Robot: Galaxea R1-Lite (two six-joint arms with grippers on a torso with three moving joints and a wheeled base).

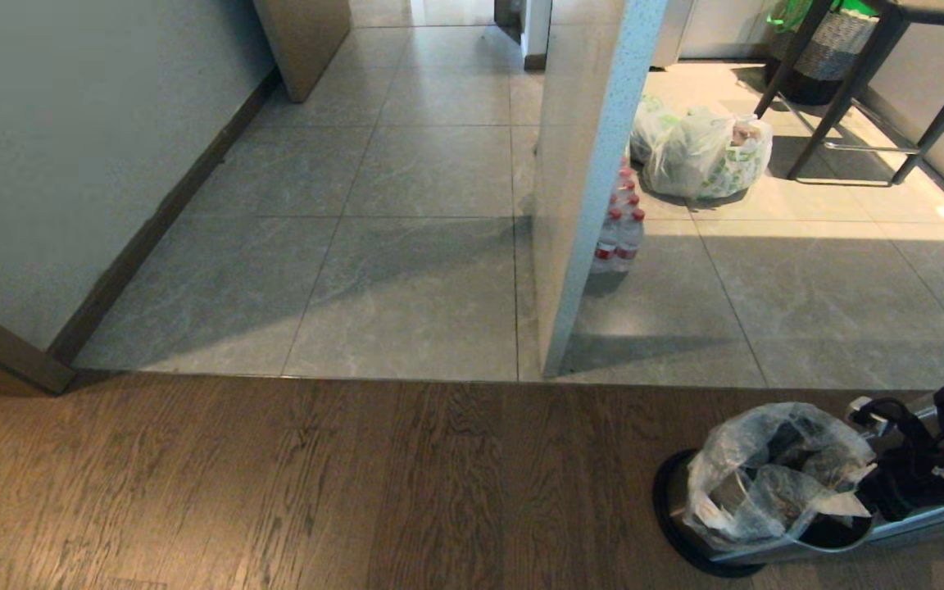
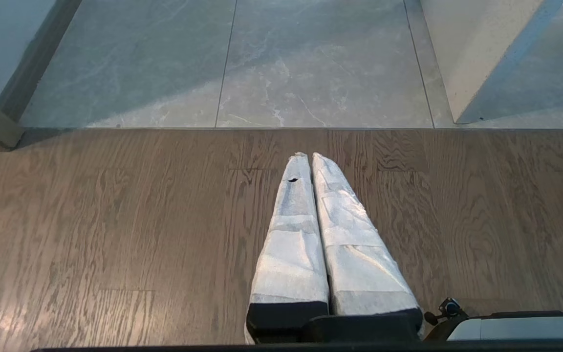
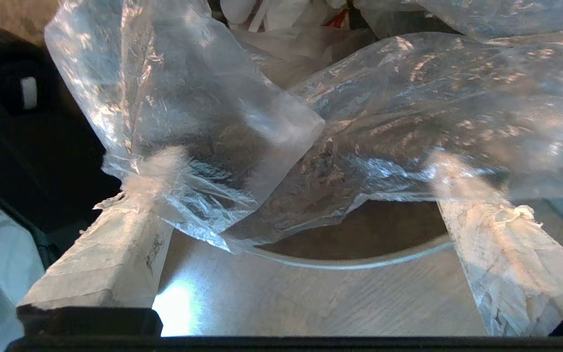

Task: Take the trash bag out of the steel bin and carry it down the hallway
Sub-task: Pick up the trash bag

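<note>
The steel bin (image 1: 675,504) stands on the wood floor at the lower right, with the clear trash bag (image 1: 775,471) bulging out of its top. My right gripper (image 1: 861,459) reaches in from the right edge and is open. In the right wrist view its white-wrapped fingers (image 3: 130,215) stand wide apart at the bin's rim (image 3: 350,264), and loose bag film (image 3: 203,122) lies over and between the tips of the right gripper (image 3: 298,161). My left gripper (image 2: 308,155) hangs shut over bare wood floor, holding nothing. The tiled hallway (image 1: 406,205) leads away ahead.
A white wall end (image 1: 595,164) juts out ahead of the bin, with water bottles (image 1: 619,233) beside it. Behind it lie a white bag with green print (image 1: 701,152), a woven basket (image 1: 828,49) and black table legs (image 1: 849,98). A wall with a dark baseboard (image 1: 161,221) is on the left.
</note>
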